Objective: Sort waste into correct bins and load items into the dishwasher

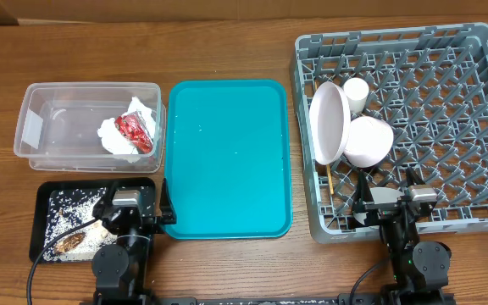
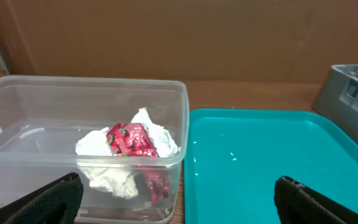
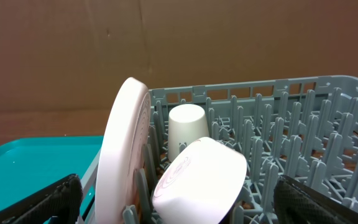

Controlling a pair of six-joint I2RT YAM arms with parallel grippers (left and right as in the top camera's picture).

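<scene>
The clear tub (image 1: 49,102) holds the crumpled white napkin (image 1: 113,135) and the red wrapper (image 1: 132,130); both also show in the left wrist view (image 2: 114,168) (image 2: 132,140). The black tray (image 1: 45,224) holds rice-like crumbs (image 1: 70,212). In the grey dish rack (image 1: 447,110) the pink plate (image 1: 329,123) stands on edge, with the cream cup (image 1: 356,93) and the upturned bowl (image 1: 369,140) beside it. A chopstick end (image 1: 331,182) shows at the rack's left. My left gripper (image 2: 179,202) is open and empty. My right gripper (image 3: 182,199) is open and empty, facing the bowl (image 3: 201,180).
The teal serving tray (image 1: 227,161) lies bare between the tub and the rack. Both arm bases sit at the table's front edge. A brown cardboard wall stands behind the table.
</scene>
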